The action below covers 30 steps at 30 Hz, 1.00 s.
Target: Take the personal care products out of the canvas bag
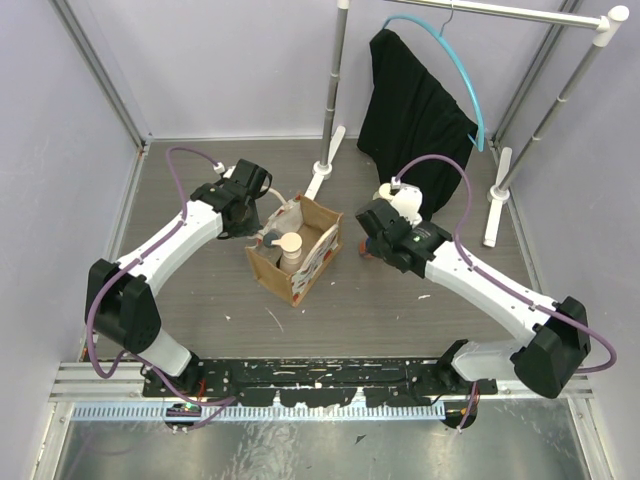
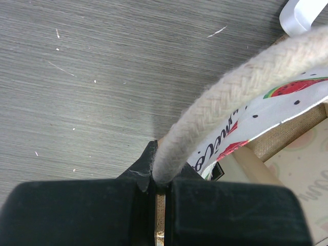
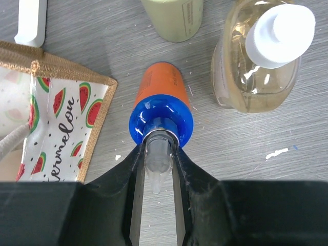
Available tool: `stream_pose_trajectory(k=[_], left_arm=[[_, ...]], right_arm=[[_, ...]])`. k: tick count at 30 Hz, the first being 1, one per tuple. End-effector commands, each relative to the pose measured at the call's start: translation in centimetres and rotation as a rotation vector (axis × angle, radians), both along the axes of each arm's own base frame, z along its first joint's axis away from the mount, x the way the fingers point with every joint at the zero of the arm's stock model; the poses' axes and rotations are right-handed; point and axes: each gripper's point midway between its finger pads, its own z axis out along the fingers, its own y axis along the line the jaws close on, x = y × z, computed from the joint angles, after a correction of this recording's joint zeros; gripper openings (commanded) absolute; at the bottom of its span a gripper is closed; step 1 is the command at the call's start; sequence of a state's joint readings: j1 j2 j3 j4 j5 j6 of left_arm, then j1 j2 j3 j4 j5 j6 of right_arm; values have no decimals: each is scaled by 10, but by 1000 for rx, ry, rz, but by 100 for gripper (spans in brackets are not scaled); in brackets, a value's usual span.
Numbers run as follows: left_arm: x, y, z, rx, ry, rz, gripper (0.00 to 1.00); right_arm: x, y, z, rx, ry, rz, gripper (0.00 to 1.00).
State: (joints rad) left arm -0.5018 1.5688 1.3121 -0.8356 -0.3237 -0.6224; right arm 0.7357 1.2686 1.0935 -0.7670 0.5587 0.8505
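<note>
The canvas bag (image 1: 305,262) stands open at mid-table, its watermelon print (image 3: 61,120) facing right. My left gripper (image 1: 256,208) is at the bag's far left corner. In the left wrist view this gripper (image 2: 159,180) is shut on a cream rope handle (image 2: 230,97). A beige bottle with a cream cap (image 1: 291,246) stands inside the bag. Right of the bag, my right gripper (image 3: 158,154) is shut on the clear pump neck of the orange bottle with a blue cap (image 3: 161,97), which is upright. Beside it on the table stand a clear amber bottle with a white top (image 3: 256,56) and a beige bottle (image 3: 174,18).
A black garment (image 1: 415,110) hangs on a blue hanger from a clothes rack (image 1: 520,12) at the back right. The rack's white feet (image 1: 495,200) rest on the table, one just behind the bag (image 1: 322,175). Lilac walls close in the sides.
</note>
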Motion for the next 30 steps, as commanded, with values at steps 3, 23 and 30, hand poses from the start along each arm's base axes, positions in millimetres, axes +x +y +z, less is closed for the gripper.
stream_pose_trajectory(k=[3, 23, 30], left_arm=[[-14, 5, -12, 24, 68, -10, 0], [-14, 9, -8, 48, 63, -7, 0], [-13, 5, -10, 30, 69, -15, 0]], right_arm=[[22, 11, 37, 74, -100, 18, 40], [9, 2, -3, 5, 32, 124, 40], [-41, -17, -55, 60, 77, 174, 56]])
